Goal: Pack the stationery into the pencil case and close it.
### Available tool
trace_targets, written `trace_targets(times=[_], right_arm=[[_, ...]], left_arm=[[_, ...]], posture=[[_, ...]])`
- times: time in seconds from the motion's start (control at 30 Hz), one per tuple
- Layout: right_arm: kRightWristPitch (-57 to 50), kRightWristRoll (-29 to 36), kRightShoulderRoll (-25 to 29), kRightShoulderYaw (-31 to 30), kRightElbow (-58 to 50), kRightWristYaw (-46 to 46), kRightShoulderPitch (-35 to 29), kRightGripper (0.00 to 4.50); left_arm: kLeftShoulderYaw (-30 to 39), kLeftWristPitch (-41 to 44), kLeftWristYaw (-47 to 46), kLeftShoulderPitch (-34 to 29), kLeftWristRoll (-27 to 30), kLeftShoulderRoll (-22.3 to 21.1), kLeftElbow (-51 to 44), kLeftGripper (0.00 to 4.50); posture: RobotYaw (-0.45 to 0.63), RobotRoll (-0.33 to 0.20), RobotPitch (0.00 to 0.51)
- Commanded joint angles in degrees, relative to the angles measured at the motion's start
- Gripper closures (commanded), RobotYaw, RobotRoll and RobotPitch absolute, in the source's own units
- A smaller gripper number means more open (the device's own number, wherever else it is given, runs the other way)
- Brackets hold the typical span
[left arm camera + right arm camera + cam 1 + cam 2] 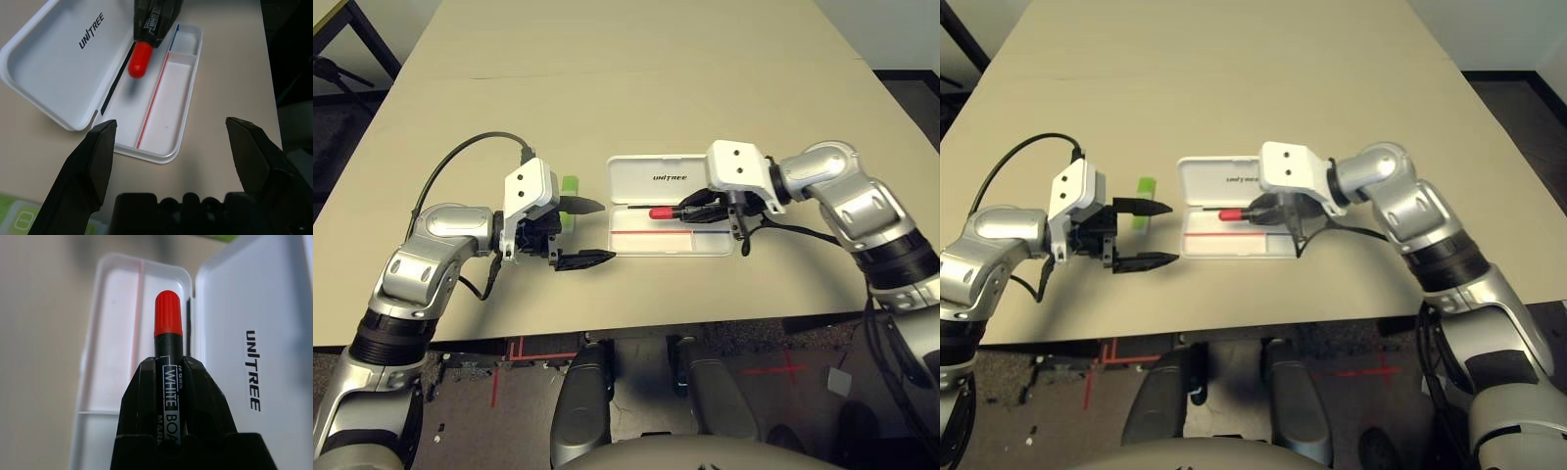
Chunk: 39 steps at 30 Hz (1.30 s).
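Right wrist view gives me what I need: my right gripper (168,377) is clenched on the red marker (167,328), whose red cap sticks out past the fingertips, long axis running straight along the fingers. Beyond and beneath the cap lies the tray of the pencil case (705,245), open, its lid (651,181) folded back flat with dark lettering on it. I judge the marker's axis is close to parallel with the tray's length, so lowering it in should be simple. The thin red-blue trim runs lengthwise in the tray, beside the marker's path. The case is smooth, hard white plastic with rounded corners; the marker is a round barrel, likely to roll. My left gripper (585,232) hangs released, jaws wide, just short of the case's end. The flat light-green stick (570,189) lies behind its fingers.
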State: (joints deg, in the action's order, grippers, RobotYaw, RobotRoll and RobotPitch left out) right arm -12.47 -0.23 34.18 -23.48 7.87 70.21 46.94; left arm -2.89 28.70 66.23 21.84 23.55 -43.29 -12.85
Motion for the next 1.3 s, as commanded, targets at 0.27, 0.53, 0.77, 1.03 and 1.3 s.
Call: trace_targets(times=[0.27,0.53,0.77,1.03,1.3], right_arm=[[-1.33,-2.10,-4.15,-0.89,0.19,-1.86,-1.36,3.98],[-1.94,-1.89,-4.66,-0.93,-0.55,-1.35,-2.16,2.16],[-3.31,0.31,-3.68,-0.20,-2.32,1.83,-2.72,0.01],[-9.40,13.91,2.91,7.02,-5.47,13.10,-5.46,0.01],[-11.48,22.50,10.03,15.37,-4.02,18.33,-7.55,0.01]], left_arm=[[-0.14,0.53,-1.08,-0.10,0.47,-0.15,-0.74,0.00],[-0.30,0.40,-1.51,0.04,0.24,-0.20,-0.35,0.00],[0.00,1.72,-2.89,0.42,0.05,-0.20,0.59,0.00],[2.00,7.91,-12.42,2.56,-0.29,2.12,2.08,0.00],[5.09,20.31,-31.78,6.71,-4.50,7.46,0.94,0.00]], posture=[[0.04,0.000,0.213],[0.04,0.000,0.213],[0.04,0.000,0.213],[0.03,0.000,0.210],[0.03,0.000,0.211]])
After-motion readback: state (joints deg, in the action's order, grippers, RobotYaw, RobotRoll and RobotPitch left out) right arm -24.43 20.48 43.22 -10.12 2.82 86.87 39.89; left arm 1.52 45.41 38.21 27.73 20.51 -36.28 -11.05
